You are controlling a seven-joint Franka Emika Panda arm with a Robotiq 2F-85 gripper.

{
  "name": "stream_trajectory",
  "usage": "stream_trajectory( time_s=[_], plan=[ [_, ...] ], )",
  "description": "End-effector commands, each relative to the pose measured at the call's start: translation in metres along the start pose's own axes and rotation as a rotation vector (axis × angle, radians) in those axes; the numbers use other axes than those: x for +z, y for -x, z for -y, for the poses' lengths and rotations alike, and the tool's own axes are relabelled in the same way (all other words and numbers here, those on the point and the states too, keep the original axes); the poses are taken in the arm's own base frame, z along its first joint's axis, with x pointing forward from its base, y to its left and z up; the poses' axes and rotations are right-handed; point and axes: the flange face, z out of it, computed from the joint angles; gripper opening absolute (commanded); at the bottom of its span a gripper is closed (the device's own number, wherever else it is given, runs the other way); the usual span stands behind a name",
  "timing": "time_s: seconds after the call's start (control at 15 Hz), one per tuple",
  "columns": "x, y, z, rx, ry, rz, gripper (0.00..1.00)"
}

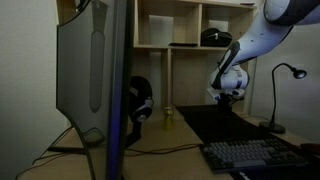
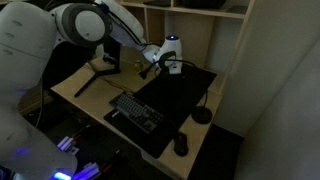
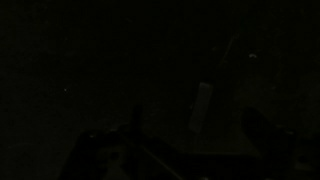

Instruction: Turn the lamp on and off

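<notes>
Monitor point(image 1: 95, 70) right up close, its grey back filling the near side in an exterior view. Just past it the keyboard point(image 1: 245, 155) lies along the front edge of the tabletop, on the black desk mat point(image 1: 215, 125), with the mouse point(image 2: 180, 145) out by the near corner. Headphones point(image 1: 140, 100) sit behind the monitor, further in.

Now the one that matters: the lamp point(image 1: 274, 100) stands upright at the side edge of the tabletop. Its thin stem is vertical and the neck curls over to a small head. Its round base point(image 2: 202, 117) shows just off the mat, right by that edge. No glow from it and the room is dim, so I'd call it off.

Further back, the pincer point(image 1: 229, 96) hangs over the rear part of the mat, close to the shelf point(image 1: 185, 30) at the back edge, fingers pointing down. The jaws are spread wide, with nothing between them and nothing touched; both exterior views agree. The wrist view is almost black but faintly shows a small grey oblong thing.

So here's the geometry: the lamp lies sideways from the pincer, off toward the side edge and well apart. The move looks like a lowering toward the small grey thing. Where the switch sits, I cannot tell.
</notes>
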Motion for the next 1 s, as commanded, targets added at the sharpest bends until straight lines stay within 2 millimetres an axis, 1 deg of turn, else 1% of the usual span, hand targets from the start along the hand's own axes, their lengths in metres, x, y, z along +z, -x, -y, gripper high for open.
stream_trajectory(
  time_s=[0.0, 0.4, 0.73, 0.93],
  plan=[
    [0.012, -0.005, 0.006, 0.052, -0.006, 0.01, 1.0],
    [0.028, -0.011, 0.014, 0.097, -0.018, -0.003, 1.0],
    [0.043, -0.007, 0.017, 0.094, -0.008, -0.007, 1.0],
    [0.045, -0.004, 0.022, 0.1, -0.011, 0.003, 1.0]
  ],
)
